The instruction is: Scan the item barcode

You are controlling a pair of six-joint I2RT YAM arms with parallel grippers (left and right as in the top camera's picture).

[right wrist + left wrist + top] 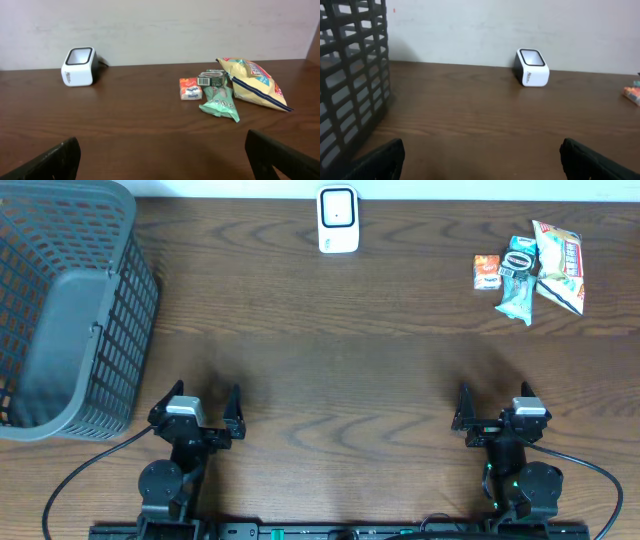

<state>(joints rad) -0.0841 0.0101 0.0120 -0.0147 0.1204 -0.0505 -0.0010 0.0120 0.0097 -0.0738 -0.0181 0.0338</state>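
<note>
A white barcode scanner (338, 218) stands at the table's far edge, also seen as the scanner (533, 67) and the scanner (79, 66). At the far right lie several items: an orange packet (486, 271), a small green box (520, 255), a teal packet (517, 295) and a yellow chip bag (560, 265). The right wrist view shows the orange packet (190, 88), green box (211, 79), teal packet (220, 102) and chip bag (255, 82). My left gripper (207, 394) (481, 156) and right gripper (495, 402) (162, 157) rest open near the front edge, nothing between their fingers.
A dark grey mesh basket (60, 310) takes up the table's left side, and its wall (350, 75) stands close on the left in the left wrist view. A pale wall runs behind the table's far edge.
</note>
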